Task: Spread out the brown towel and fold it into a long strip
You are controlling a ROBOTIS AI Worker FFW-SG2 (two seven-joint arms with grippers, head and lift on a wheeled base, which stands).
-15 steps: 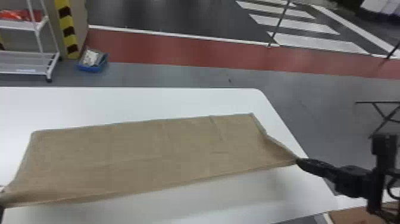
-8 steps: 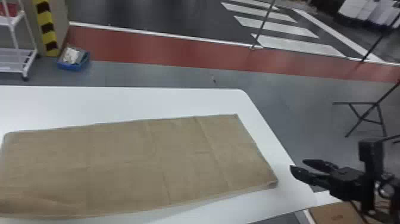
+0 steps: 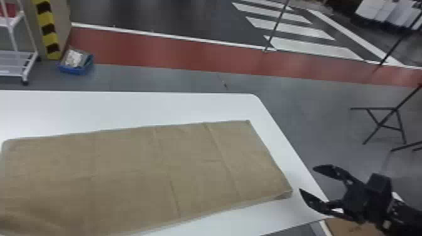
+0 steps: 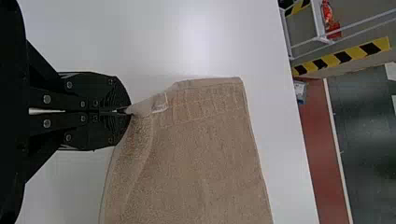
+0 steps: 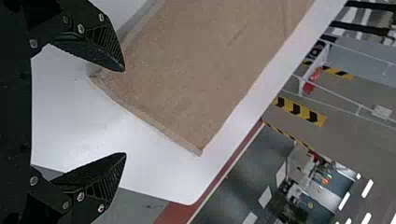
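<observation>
Nearest me, my left gripper (image 4: 129, 112) has its fingers clenched on a corner of the brown towel (image 3: 188, 169), probably its near left one. My right gripper (image 3: 307, 179) is near the towel's near right corner, its fingers parted and holding nothing. The towel lies spread lengthwise along the white counter (image 3: 157, 109), with a few creases running across it. Farther off, I see a blue bin (image 3: 75, 69) on the floor beside a white rack (image 3: 12, 73).
</observation>
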